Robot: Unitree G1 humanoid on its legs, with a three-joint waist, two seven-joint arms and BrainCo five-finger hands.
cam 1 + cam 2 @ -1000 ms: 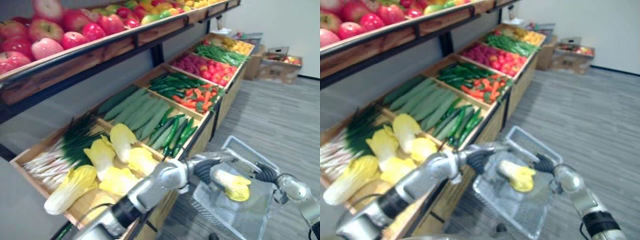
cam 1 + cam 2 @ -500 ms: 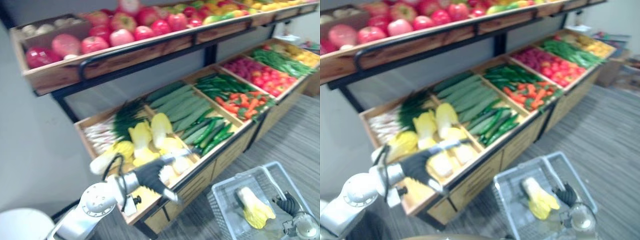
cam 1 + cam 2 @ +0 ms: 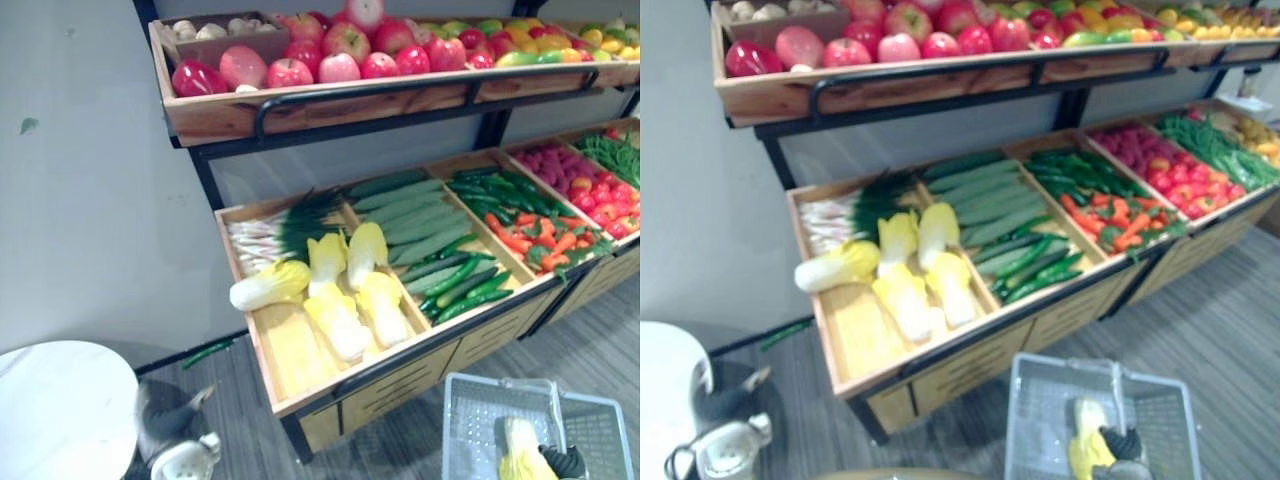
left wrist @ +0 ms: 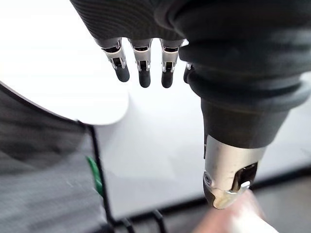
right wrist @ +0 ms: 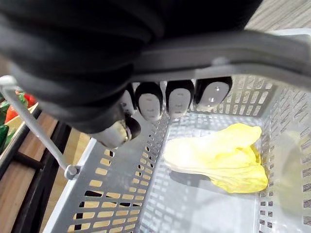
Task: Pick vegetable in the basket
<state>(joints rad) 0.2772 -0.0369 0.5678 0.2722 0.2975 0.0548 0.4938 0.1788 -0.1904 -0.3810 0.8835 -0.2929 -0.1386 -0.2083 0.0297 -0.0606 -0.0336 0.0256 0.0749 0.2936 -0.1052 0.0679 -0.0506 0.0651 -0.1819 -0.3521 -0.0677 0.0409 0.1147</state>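
— Where is the cabbage [image 3: 522,455]?
— In the grey basket [image 3: 470,405] at five o'clock in the head views. It lies on the basket's floor, at nine o'clock from the right hand [image 5: 177,99] and not touching it.
— And that hand?
— Curled round the handle [image 5: 233,51]. The left hand [image 4: 144,63] hangs at seven o'clock with straight fingers, holding nothing.
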